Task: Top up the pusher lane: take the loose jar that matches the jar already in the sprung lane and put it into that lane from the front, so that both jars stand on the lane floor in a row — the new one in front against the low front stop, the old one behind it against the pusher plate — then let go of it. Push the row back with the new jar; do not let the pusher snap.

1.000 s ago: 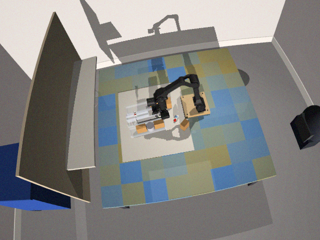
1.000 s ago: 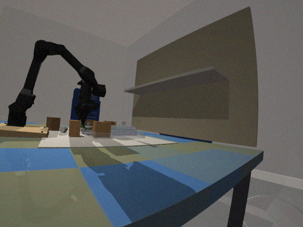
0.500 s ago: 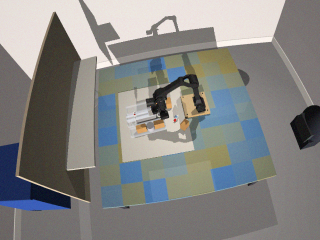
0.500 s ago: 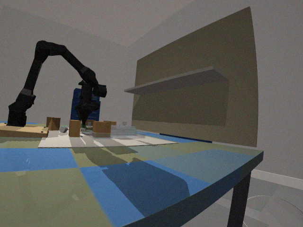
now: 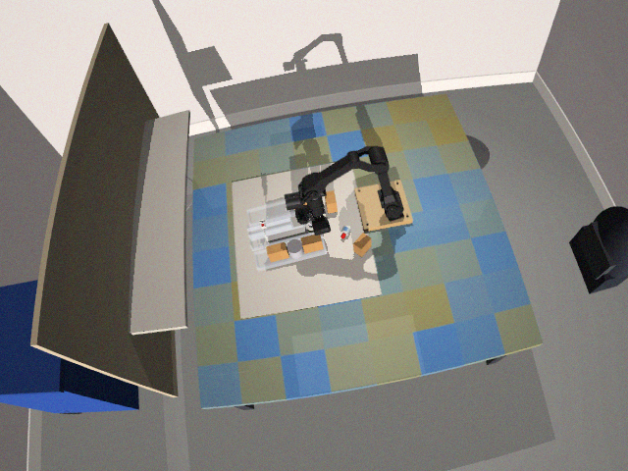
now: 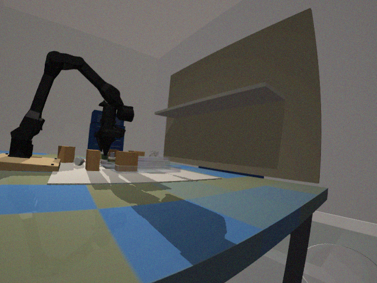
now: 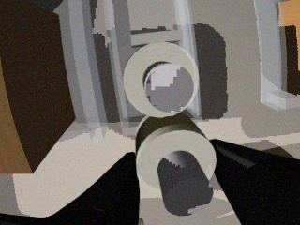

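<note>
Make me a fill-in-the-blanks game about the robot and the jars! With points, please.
1. The robot's hand (image 5: pixel 320 226) (image 6: pixel 105 154) (image 7: pixel 172 154) is holding a ____.
2. Besides the one being held, the wrist view shows ____ more jar.
3. The robot arm (image 5: pixel 354 159) (image 6: pixel 63 61) is coloured ____.
4. The arm's base plate (image 5: pixel 372 221) (image 6: pixel 27 165) has the shape of a ____, not a circle.

Missing words: jar; one; black; square
</note>
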Controlling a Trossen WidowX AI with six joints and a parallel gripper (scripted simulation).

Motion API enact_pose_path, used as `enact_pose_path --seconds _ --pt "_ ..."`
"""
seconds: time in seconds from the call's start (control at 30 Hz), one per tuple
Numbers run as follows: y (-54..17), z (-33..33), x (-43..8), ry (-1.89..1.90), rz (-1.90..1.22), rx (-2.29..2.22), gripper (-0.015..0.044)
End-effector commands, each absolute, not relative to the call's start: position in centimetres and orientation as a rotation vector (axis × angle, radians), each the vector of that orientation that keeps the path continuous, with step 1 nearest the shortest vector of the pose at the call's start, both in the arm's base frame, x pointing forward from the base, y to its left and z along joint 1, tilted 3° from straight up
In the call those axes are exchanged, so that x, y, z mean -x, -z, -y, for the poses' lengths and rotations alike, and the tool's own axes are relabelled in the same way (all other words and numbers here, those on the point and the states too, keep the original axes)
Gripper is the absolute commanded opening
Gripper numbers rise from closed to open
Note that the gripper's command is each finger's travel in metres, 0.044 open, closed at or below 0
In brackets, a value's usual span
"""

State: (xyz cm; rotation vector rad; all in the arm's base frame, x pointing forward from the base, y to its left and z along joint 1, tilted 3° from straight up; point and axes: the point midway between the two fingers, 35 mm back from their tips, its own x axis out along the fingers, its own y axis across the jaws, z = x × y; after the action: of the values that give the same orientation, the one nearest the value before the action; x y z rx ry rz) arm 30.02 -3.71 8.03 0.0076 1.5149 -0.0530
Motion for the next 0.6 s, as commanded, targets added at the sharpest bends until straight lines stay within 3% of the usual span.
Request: enact_pose_path --seconds 0.0,0.57 --pt "-8.3 3.68 -30.74 0.05 -1.496 -0.007 0.0" --pt "-8.39 3.7 -31.36 0.05 -1.495 -0.007 0.0"
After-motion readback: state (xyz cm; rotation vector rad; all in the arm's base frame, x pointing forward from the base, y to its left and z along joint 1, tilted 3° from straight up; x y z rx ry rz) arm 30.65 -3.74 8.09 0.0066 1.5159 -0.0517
